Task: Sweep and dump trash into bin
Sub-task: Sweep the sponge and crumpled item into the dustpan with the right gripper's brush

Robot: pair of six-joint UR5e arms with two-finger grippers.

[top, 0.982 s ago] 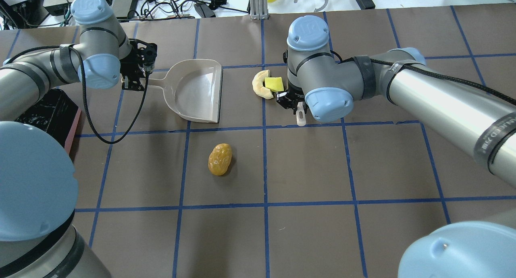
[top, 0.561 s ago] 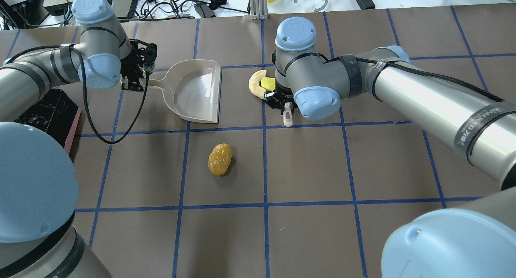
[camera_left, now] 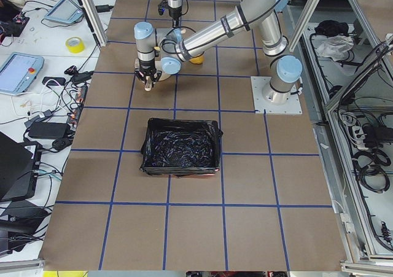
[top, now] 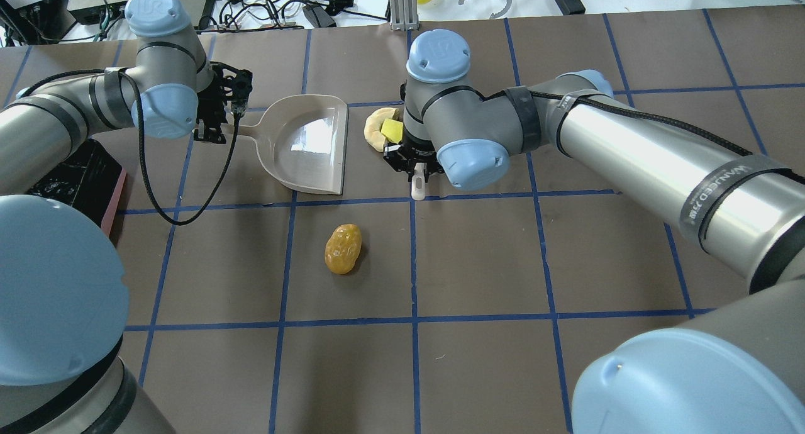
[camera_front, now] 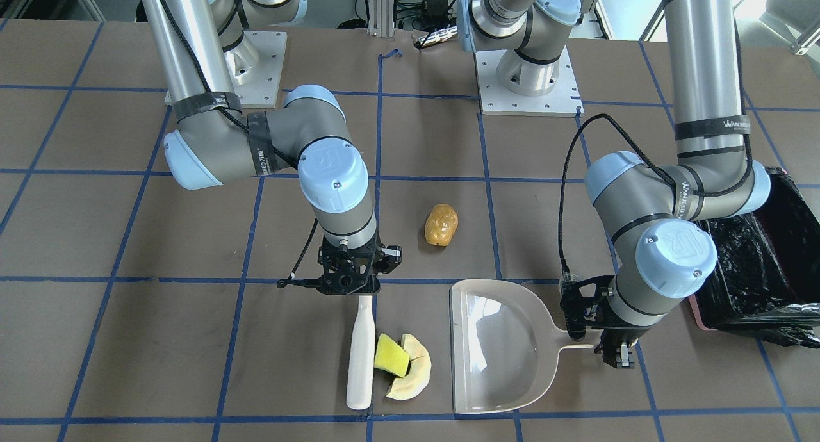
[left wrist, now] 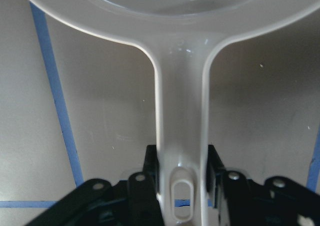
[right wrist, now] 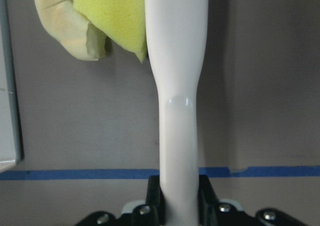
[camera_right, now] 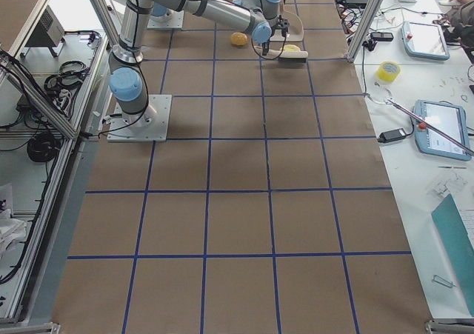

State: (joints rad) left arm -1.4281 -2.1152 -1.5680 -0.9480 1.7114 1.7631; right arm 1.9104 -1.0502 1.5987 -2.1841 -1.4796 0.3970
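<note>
Overhead exterior: I've nothing in the bin (top: 115, 201).
My right gripper (camera_front: 360, 289) pinches scraper (camera_front: 360, 352) against wedge (camera_front: 391, 355), slice (camera_front: 413, 371); left gripper (left wrist: 181, 178) pinches dustpan (top: 308, 141); lump (top: 343, 248) waits.

The left hand (top: 217, 116) holds the handle of the whitish dustpan (top: 311, 144), flat on the tabletop (top: 490, 258), its mouth facing the right hand (top: 412, 163), which grips a white tool (top: 417, 189). Beside that tool the yellow-green wedge (top: 393, 130) touches the cream slice (top: 372, 129), near the pan's lip. The golden-brown lump (top: 343, 249) lies apart, nearer the robot.
</note>
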